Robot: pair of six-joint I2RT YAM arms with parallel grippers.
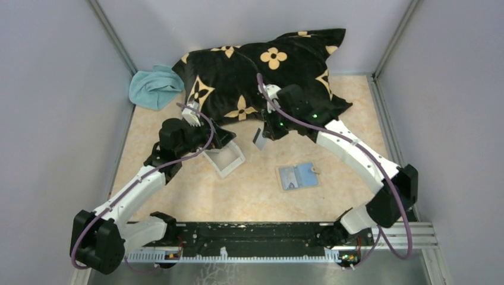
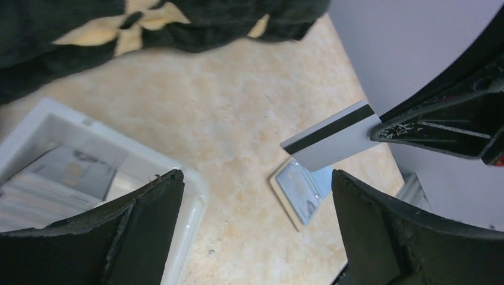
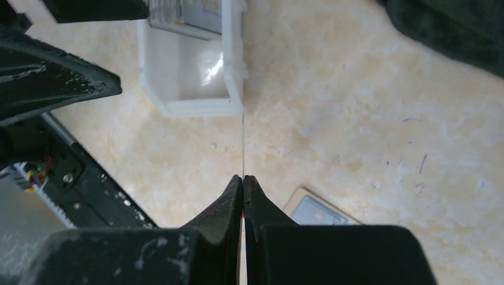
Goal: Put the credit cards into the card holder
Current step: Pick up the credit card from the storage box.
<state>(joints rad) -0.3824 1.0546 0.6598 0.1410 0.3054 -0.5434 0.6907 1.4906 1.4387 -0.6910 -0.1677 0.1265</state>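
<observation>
**A:** Where is the credit card (image 2: 333, 141)?

**B:** It is pinched by one end in the right gripper (image 3: 243, 178), whose jaws are pressed together on it. The card is white with a black stripe along one long edge and is held clear of the table (image 1: 249, 199). From the right wrist it shows only edge-on, as a thin line.

**A:** And the card holder (image 1: 298, 176)?

**B:** It lies open and flat on the table, bluish inside facing up, with its tab on the 3 o'clock side. Seen from above, it sits at about 4 o'clock from the held card, near it but apart. Whether anything is in its pockets I cannot tell.

**A:** The other cards (image 2: 68, 178)?

**B:** They lie in the white tray (image 2: 197, 193), which sits at about 8 o'clock from the held card.

**A:** What is the left gripper (image 2: 257, 177) doing?

**B:** Its jaws are spread wide and hold nothing. It hangs at the tray's 12 o'clock end, with one finger over the rim.

**A:** Anything farther out?

**B:** A black pillow (image 1: 261, 65) with tan flowers lies at the table's 12 o'clock. A light blue cloth (image 1: 156, 87) sits just beside it, at 10 o'clock.
</observation>
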